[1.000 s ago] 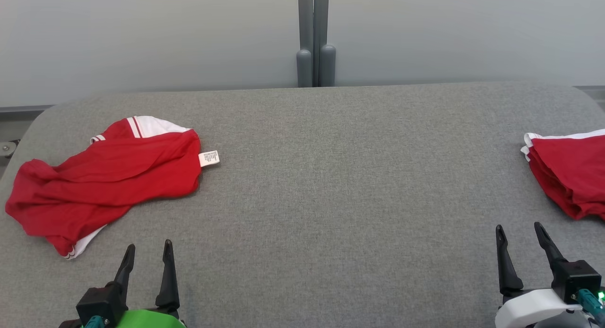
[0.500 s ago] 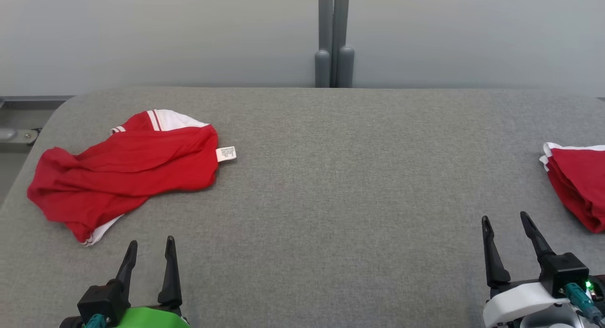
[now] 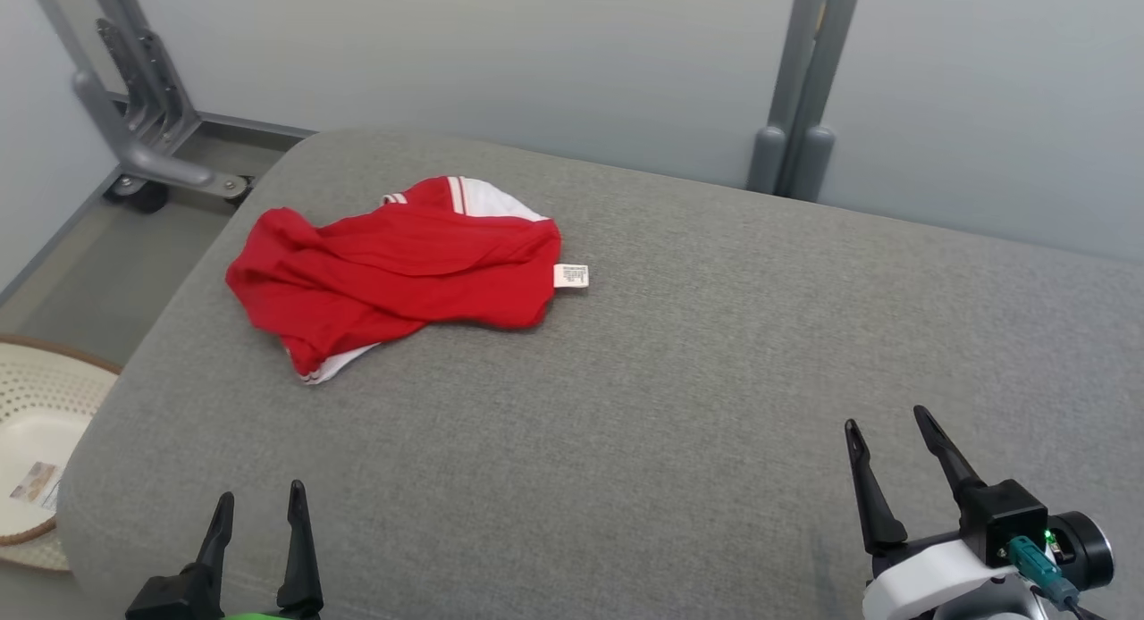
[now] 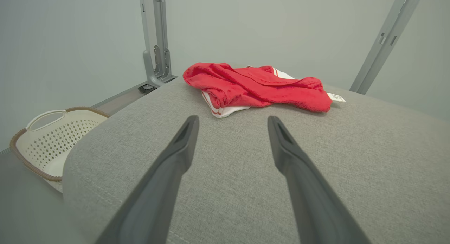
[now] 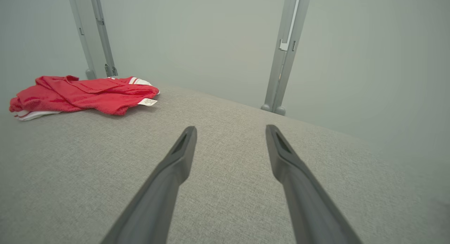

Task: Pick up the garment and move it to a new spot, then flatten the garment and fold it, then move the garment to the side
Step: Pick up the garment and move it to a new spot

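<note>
The garment [image 3: 393,272] is lying crumpled upper left on the worktop [image 3: 679,379] while both jaws are standing wide open, empty.

Looking along the left hand [image 4: 232,119], two dark fingers [image 4: 175,159] spread wide apart over the grey fabric desk [image 4: 351,159], gripping nothing. Beyond the tips, a crumpled red garment [image 4: 256,85] with white trim, small white label [image 4: 336,97] at its right end. Off the desk's left corner, lower down, a cream perforated basket [image 4: 52,145] with brown rim. Behind, grey metal posts [image 4: 158,43] against a pale wall [image 4: 246,22].
</note>
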